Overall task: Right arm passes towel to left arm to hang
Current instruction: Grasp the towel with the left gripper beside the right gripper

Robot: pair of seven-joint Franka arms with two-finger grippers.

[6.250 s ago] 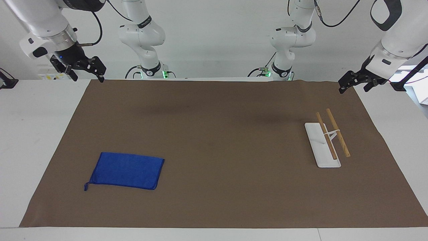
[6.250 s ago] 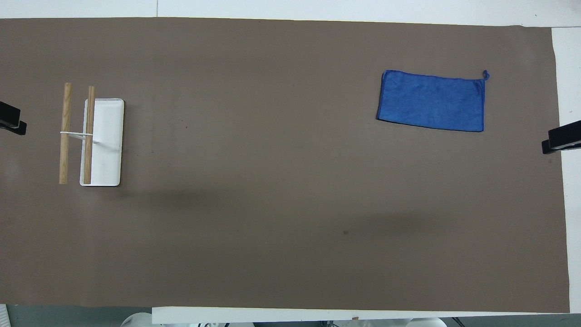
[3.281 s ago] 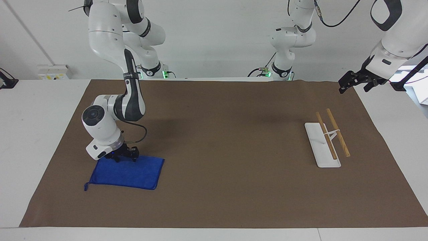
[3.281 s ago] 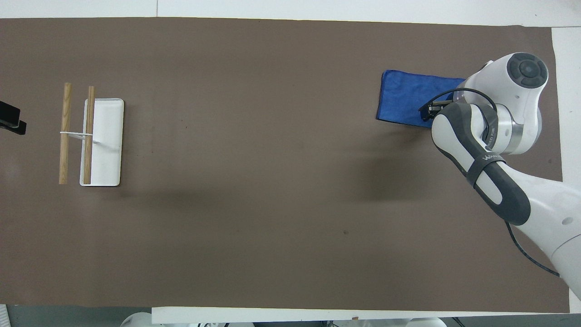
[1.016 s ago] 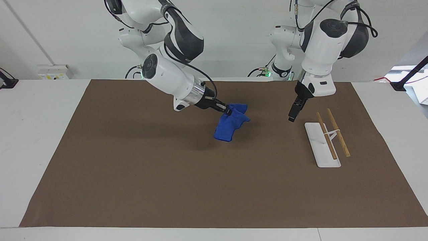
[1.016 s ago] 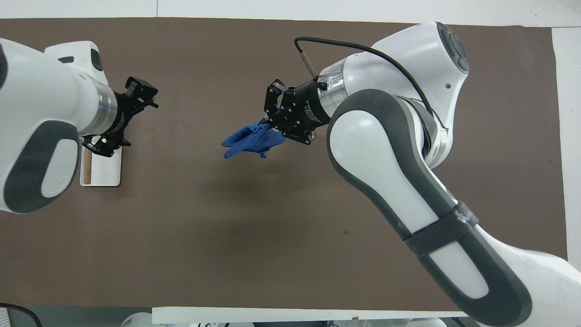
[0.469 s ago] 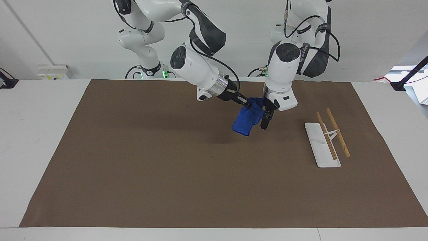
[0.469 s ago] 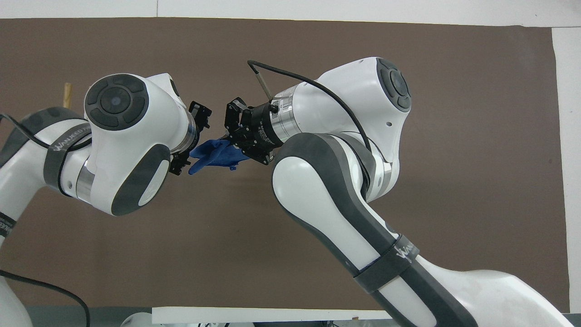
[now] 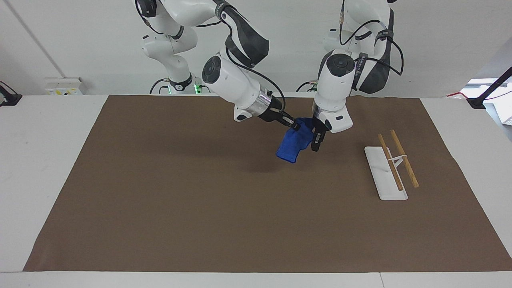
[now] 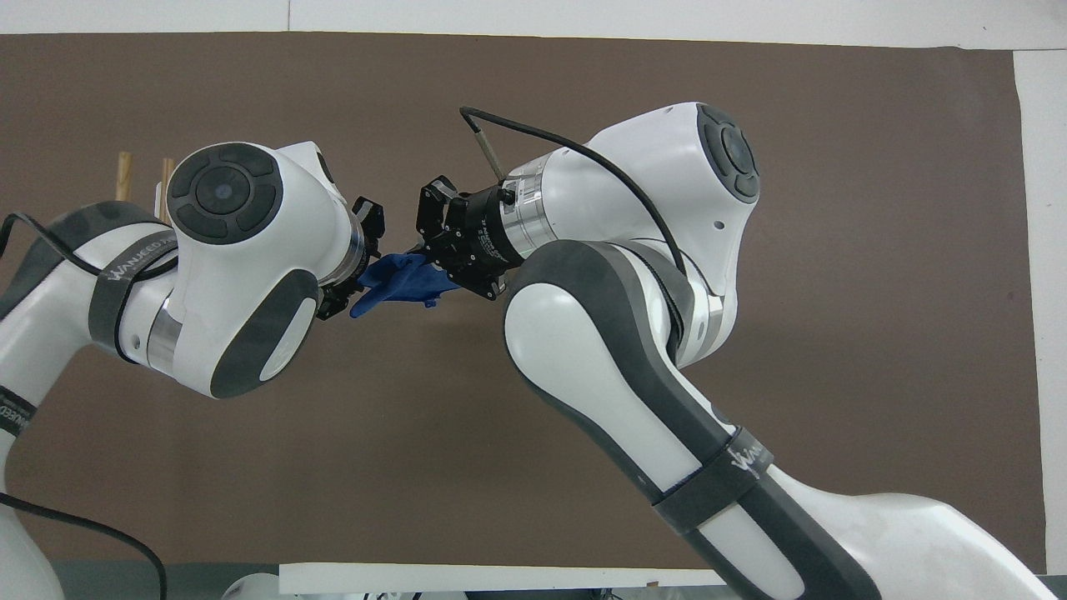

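The towel point(image 9: 295, 142) is hanging in the air over the middle of the mat point(image 9: 160, 192), bunched and limp; the right gripper point(image 9: 296, 125) is clamping its upper edge. The left gripper point(image 9: 316, 141) is sitting against its side, but whether its jaws are gripping I cannot tell; being soft and light, the cloth is probably best taken by a top fold.

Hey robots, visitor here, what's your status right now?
Right tool shut on the towel, up over the mat's middle. Left tool at the towel's other edge; grip unclear. Rack at the left arm's end, bars bare. Nothing in between.
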